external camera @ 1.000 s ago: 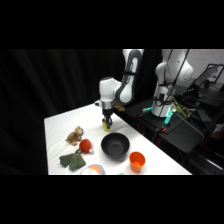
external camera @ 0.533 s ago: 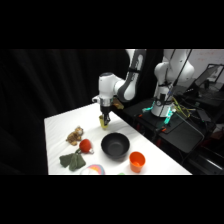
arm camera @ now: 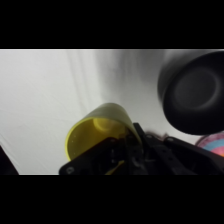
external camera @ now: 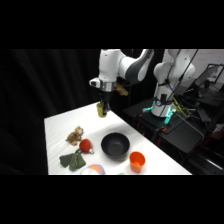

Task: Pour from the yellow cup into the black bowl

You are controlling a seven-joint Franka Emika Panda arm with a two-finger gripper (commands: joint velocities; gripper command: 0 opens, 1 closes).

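My gripper (external camera: 103, 109) hangs well above the far part of the white table (external camera: 55, 130), shut on the small yellow cup (external camera: 102, 110). The cup stays upright in the air, up and to the left of the black bowl (external camera: 115, 146), which rests on the table nearer the front. In the wrist view the yellow cup (arm camera: 95, 137) fills the lower middle, its open mouth showing and my gripper's (arm camera: 120, 155) black linkage clamped on its rim. The black bowl (arm camera: 192, 92) sits at the upper right of that view, apart from the cup.
An orange cup (external camera: 136, 161) stands right of the bowl. A red fruit (external camera: 85, 146), a brown toy (external camera: 75, 135) and a green leafy item (external camera: 72, 160) lie to the bowl's left. A multicoloured object (external camera: 95, 170) sits at the front edge. The table's right edge drops onto dark equipment.
The arm has risen and drifted left, carrying the yellow cup from just above the table behind the bowl to well above it. Nothing on the table moved.
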